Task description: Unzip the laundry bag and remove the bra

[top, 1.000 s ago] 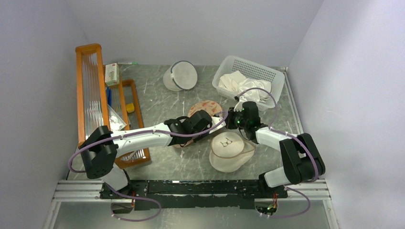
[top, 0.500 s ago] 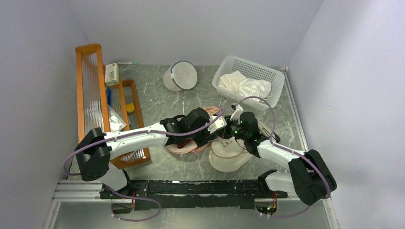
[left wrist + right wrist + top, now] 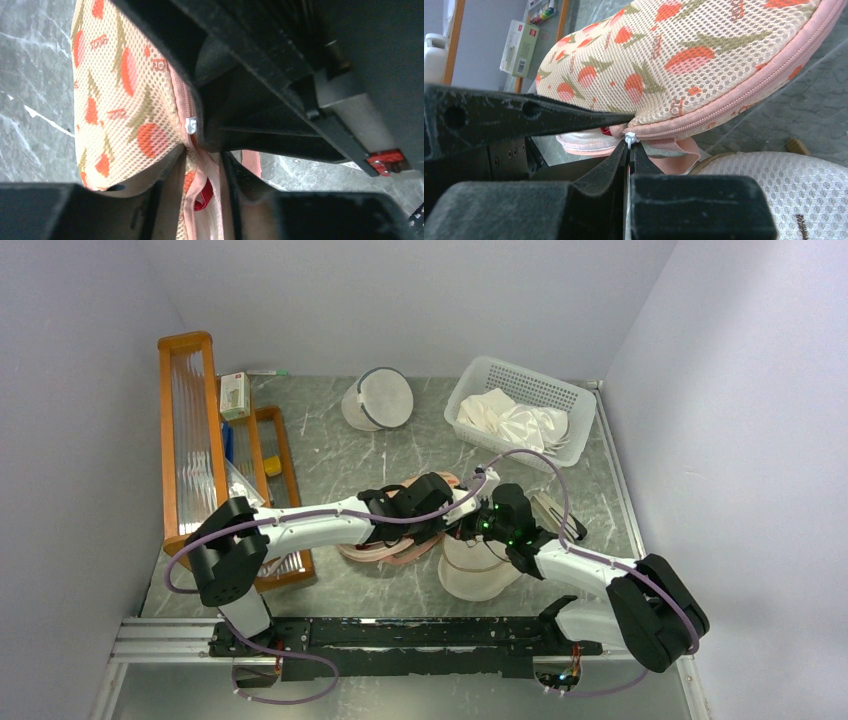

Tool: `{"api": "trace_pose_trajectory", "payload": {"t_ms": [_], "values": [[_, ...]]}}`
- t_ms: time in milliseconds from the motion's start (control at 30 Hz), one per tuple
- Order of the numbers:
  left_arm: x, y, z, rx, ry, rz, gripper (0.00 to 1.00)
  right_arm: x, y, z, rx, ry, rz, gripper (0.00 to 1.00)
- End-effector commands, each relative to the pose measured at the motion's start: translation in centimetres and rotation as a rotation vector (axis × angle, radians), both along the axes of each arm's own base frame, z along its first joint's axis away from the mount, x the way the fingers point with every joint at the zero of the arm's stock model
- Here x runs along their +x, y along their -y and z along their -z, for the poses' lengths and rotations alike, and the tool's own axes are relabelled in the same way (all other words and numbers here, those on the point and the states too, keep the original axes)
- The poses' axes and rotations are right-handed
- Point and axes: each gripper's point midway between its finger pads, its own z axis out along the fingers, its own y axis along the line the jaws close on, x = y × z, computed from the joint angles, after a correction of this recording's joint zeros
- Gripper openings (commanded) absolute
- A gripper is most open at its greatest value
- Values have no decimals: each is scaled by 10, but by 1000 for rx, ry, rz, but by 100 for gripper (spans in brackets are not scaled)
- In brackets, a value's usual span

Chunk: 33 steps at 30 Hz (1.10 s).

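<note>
While the left claw (image 3: 206, 150) closes in on the laundry bag's seam, the right claw (image 3: 629, 152) is clamped tight on the white zipper pull (image 3: 629, 138).

Bare marble table (image 3: 330, 455) is open at centre-left and along the bottom strip. The wooden rack (image 3: 190, 430) blocks the left, the mesh dome bag (image 3: 378, 400) the top centre, the white basket (image 3: 530, 380) the upper right. The left arm (image 3: 300, 530) and right arm (image 3: 575, 565) crowd the middle over the laundry bag (image 3: 380, 553) and cream pouch (image 3: 478, 575).

Nothing reads clearly: tiny red words dot the laundry bag (image 3: 684, 65) (the left-edge box (image 3: 519, 47) label blurs too).
</note>
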Motion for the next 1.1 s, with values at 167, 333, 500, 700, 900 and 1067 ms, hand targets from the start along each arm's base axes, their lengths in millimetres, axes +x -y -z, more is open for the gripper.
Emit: {"api": "trace_pose_trajectory", "payload": {"t_ms": [167, 333, 500, 700, 900, 1067], "values": [[27, -17, -21, 25, 132, -118, 8, 9, 9, -12, -51, 64, 46, 0], [31, -23, -28, 27, 169, -135, 7, 27, 29, -12, -113, 84, 104, 0], [34, -28, -29, 41, 189, -154, 7, 52, 71, -1, -111, 43, 185, 0], [46, -42, -17, 138, 229, -225, 7, 57, 84, 2, -147, 49, 175, 0], [59, -50, 2, 208, 172, -278, 7, 39, 66, -10, -51, 72, 93, 0], [38, -27, -32, -1, 115, -148, 35, 27, 47, -14, -23, 76, 32, 0]]}}
